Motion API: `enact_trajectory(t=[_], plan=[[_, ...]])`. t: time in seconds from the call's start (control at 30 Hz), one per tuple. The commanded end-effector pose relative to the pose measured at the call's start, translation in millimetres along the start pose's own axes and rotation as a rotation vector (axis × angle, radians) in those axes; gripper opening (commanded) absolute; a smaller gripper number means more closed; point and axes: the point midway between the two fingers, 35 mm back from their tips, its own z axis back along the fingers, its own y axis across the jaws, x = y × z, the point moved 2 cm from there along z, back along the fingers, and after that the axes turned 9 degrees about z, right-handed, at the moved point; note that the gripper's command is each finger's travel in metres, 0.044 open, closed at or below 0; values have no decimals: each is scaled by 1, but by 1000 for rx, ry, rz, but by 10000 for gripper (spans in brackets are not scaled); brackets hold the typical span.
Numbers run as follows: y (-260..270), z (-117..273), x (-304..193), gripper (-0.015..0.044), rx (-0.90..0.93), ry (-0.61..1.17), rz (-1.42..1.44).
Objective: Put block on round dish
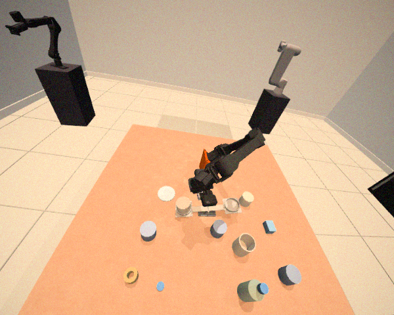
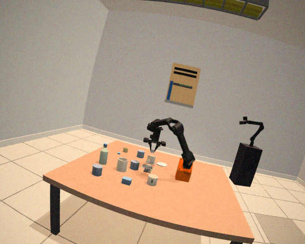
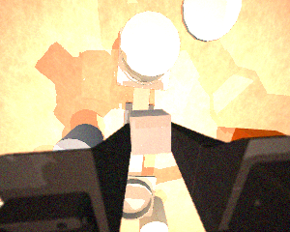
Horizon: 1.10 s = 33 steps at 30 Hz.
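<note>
- The gripper (image 2: 153, 150) (image 3: 148, 127) is clamped on a small block (image 3: 151, 132), and it holds this block above the middle of the balance (image 1: 208, 209) (image 3: 141, 99).
- One cup (image 1: 183, 204) (image 2: 151, 158) (image 3: 150, 44) stands on one end of the balance; the pan at the other end carries no cup.
- The second cup (image 1: 246, 199) (image 2: 152, 180) is on the surface (image 1: 122, 203) (image 2: 194, 199), near that bare pan.
- The white round dish (image 1: 165, 193) (image 2: 161, 164) (image 3: 210, 16) lies on the surface, near the cup that stands on the balance, and nothing is on it.
</note>
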Motion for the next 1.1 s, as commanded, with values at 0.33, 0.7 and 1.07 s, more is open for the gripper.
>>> enact_trajectory(t=[0.33,0.7,1.07], plan=[[-104,-53,104,0,-8,14,7],[-149,-81,127,0,-3,32,14],[-149,-123,125,0,-2,34,14]])
